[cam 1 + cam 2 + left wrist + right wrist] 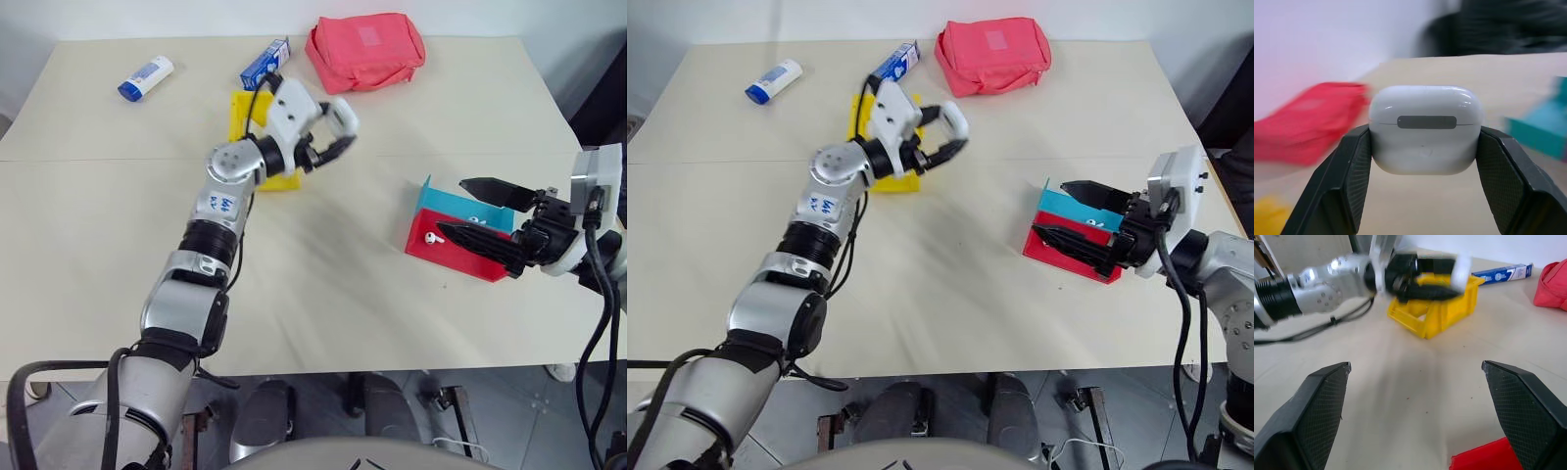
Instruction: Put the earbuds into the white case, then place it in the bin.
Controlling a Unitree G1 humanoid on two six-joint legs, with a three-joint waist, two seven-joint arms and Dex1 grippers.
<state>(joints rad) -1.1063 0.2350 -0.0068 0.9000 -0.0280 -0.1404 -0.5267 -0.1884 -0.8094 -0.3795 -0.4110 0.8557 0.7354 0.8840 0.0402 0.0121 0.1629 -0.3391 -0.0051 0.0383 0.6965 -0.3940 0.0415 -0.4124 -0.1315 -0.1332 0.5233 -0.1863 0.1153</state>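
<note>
White case (1426,129) clamped in left hand (328,137) beside bin (247,116).

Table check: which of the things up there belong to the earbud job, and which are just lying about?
Job:
white case, shut, held in the left gripper
yellow bin
one earbud in the red tray
right gripper, open by the trays

Lying about:
pink pouch
blue-and-white box
white-and-blue tube
teal tray
</note>
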